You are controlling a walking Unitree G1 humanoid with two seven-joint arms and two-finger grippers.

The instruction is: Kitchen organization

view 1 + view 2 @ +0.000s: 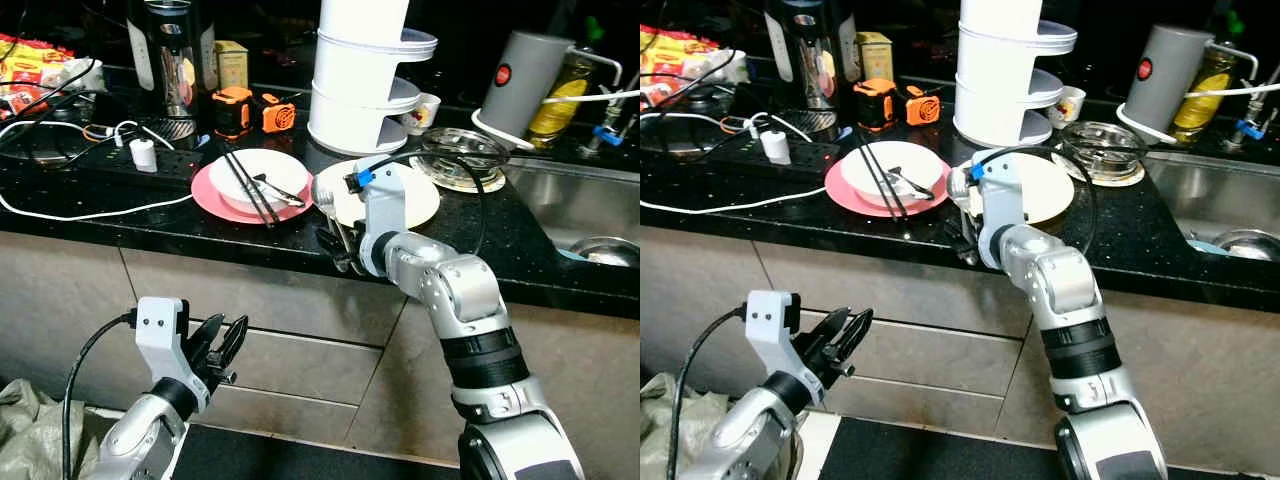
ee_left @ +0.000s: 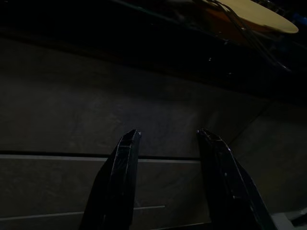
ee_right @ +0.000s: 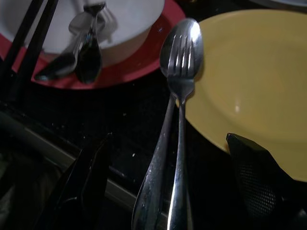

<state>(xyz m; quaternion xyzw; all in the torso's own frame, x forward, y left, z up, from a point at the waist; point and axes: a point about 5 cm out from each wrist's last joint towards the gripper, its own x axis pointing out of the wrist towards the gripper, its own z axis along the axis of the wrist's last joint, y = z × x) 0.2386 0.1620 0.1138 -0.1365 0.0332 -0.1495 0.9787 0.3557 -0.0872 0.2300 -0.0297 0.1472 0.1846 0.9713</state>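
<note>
Low on the left, the left hand (image 1: 225, 345) hangs in front of the cabinet face below the desk (image 1: 150, 215), its two black fingers (image 2: 120, 182) spread apart with nothing between them.

Up on the dark desk, left of centre, a red plate (image 1: 205, 195) carries a white bowl (image 1: 245, 170). Black chopsticks (image 1: 245, 185) lie slanted across the bowl, and a spoon (image 1: 280, 190) rests in it.

Just right of that sits a yellow plate (image 1: 415, 200). The right hand (image 1: 345, 255) is at the desk's front edge, between the two plates. In its wrist view, a fork and a spoon (image 3: 180, 72) lie pressed together between its fingers (image 3: 261, 179). Their handles run back toward the palm, and the fork's tines and the spoon's bowl point away from the desk edge, over the rim of the yellow plate. Their long axis runs roughly front to back across the desk. The fingers stand wide on either side of the handles, so whether the pair is actually clamped cannot be told.

These look like thin, stiff, polished metal pieces: light, not fragile, but slippery and apt to slide or scissor against each other. The best hold seems to be across both handles together, near the middle, squeezing their flat faces.

Behind the yellow plate stands a stacked white container (image 1: 365, 80); further right are a glass dish (image 1: 460, 150) and the sink (image 1: 580, 210).
</note>
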